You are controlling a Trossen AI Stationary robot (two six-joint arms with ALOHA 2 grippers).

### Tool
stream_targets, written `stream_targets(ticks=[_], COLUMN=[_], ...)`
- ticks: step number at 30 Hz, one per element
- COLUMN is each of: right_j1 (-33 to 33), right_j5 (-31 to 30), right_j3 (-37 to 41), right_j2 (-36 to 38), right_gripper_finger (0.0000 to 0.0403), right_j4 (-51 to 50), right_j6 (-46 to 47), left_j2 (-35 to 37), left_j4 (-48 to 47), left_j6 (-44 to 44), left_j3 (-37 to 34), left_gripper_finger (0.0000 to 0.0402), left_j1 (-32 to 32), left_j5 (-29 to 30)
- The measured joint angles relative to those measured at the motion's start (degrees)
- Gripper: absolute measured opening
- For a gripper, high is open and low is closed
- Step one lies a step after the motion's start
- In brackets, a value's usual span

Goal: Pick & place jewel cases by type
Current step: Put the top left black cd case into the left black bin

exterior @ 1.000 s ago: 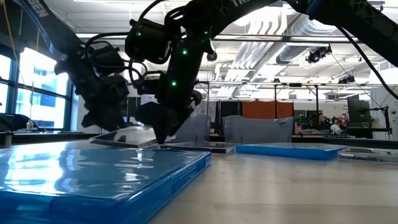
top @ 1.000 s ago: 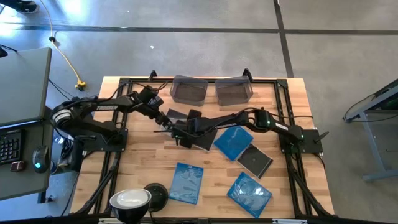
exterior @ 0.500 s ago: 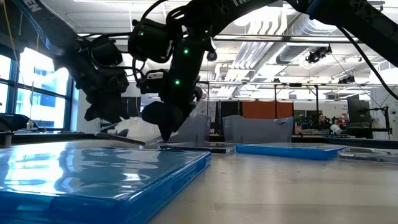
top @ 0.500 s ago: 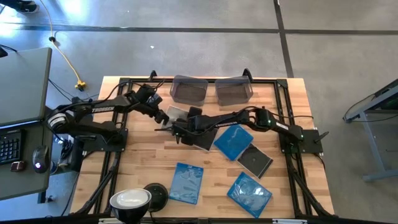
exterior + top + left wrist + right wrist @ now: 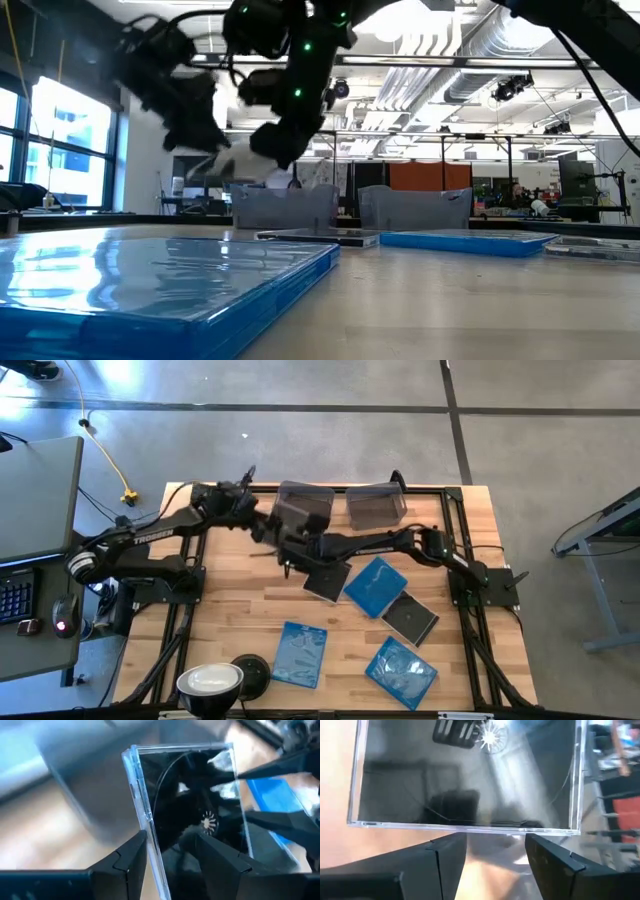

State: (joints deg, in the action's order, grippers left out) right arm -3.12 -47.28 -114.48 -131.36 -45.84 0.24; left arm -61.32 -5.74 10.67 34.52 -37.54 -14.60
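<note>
My left gripper (image 5: pixel 267 531) is part open around a dark jewel case (image 5: pixel 195 805), raised above the table beside the left smoky-grey bin (image 5: pixel 305 503); the case also shows in the low view (image 5: pixel 240 168). My right gripper (image 5: pixel 292 553) is open, and its fingertips stand at the same case's opposite edge (image 5: pixel 465 826). A second dark case (image 5: pixel 325 578) and a third (image 5: pixel 412 618) lie flat on the table. Blue cases lie flat at the centre right (image 5: pixel 375 585), the near centre (image 5: pixel 300 653) and the near right (image 5: pixel 400 672). My left gripper holds the dark case between its two fingers at one edge, beside the clear spine (image 5: pixel 150 855), one finger on each face. The case is lifted clear of the table and held tilted, reaching out beyond the fingertips. My right gripper's spread fingers (image 5: pixel 445 855) stand just short of the case's edge; I cannot tell whether they touch it.
The right smoky-grey bin (image 5: pixel 375 508) stands beside the left one at the table's far edge. A round lamp (image 5: pixel 210 682) and a black disc (image 5: pixel 250 670) sit at the near left. Black frame rails (image 5: pixel 190 610) run along the table's sides.
My left gripper has risen and gone toward the far edge and the left bin, lifting the dark case off the table, first one side, then clear. My right gripper has risen and followed it the same way.
</note>
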Motion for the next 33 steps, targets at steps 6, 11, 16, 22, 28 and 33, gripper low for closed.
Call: stream_targets(ticks=[6,11,16,22,28,33], right_j1=[-3.7,-6.2,-7.7,-9.2,-11.8,-13.7], right_j5=[-0.4,-1.7,-5.5,-9.1,-7.1,-1.4], right_j3=[-0.1,-0.1,-0.1,-0.1,-0.1,-0.1], right_j2=[3.0,3.4,3.4,3.5,3.5,3.4], right_gripper_finger=[0.0199,0.0199,0.0199,0.0199,0.0199,0.0199], right_j4=[-0.3,-0.4,-0.2,1.5,2.3,2.7], right_j6=[-1.0,-4.0,-4.6,-6.8,-6.8,-5.5], left_j2=[-3.0,-7.1,-10.2,-12.2,-15.1,-17.0], left_j4=[-5.4,-8.3,-7.5,-3.5,-1.4,-1.7], left_j6=[-4.4,-4.6,-1.4,0.7,4.7,7.6], left_j3=[11.1,13.7,13.7,13.7,16.2,17.9], left_gripper_finger=[0.0162,0.0162,0.0162,0.0162,0.0162,0.0162], left_j1=[0.0,0.1,0.5,1.3,1.3,1.3], left_j5=[2.6,4.6,7.5,8.8,12.6,16.7])
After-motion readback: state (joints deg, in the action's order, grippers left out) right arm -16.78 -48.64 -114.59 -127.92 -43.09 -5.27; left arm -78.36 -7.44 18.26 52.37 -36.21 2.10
